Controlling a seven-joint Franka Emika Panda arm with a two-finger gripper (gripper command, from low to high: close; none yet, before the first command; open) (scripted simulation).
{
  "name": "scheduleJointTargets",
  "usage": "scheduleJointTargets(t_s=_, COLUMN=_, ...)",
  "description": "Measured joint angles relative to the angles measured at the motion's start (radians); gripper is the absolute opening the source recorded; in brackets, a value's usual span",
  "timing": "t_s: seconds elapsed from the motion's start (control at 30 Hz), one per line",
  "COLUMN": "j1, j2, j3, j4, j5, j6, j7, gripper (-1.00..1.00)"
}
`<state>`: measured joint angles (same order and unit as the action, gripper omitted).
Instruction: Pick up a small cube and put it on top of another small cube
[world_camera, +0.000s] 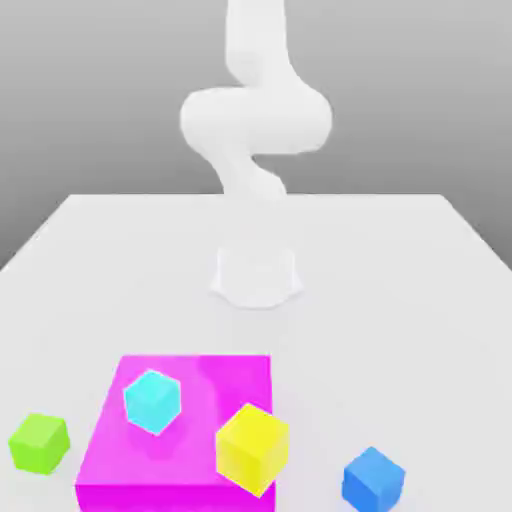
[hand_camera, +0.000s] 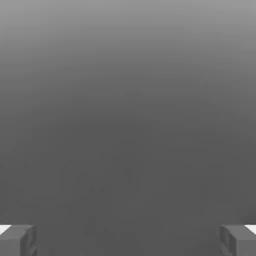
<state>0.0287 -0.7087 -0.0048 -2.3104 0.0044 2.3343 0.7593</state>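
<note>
The gripper (hand_camera: 128, 242) is spread wide with nothing held, presumably so that a cube can be admitted between its fingers. The arm (world_camera: 257, 120) is seen upright over its base. On the magenta block (world_camera: 180, 450), the cyan cube (world_camera: 153, 402) and yellow cube (world_camera: 253, 449) are carried. The blue cube (world_camera: 373, 481) is set beside it, towards the exterior view's right, probably graspable there.
</note>
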Motion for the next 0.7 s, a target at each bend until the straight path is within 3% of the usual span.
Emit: scheduleJointTargets(t_s=0.7, j1=0.184, j2=0.767, j3=0.027, j4=-0.086, j5=0.021, j6=0.285, j7=-0.331, gripper=0.00)
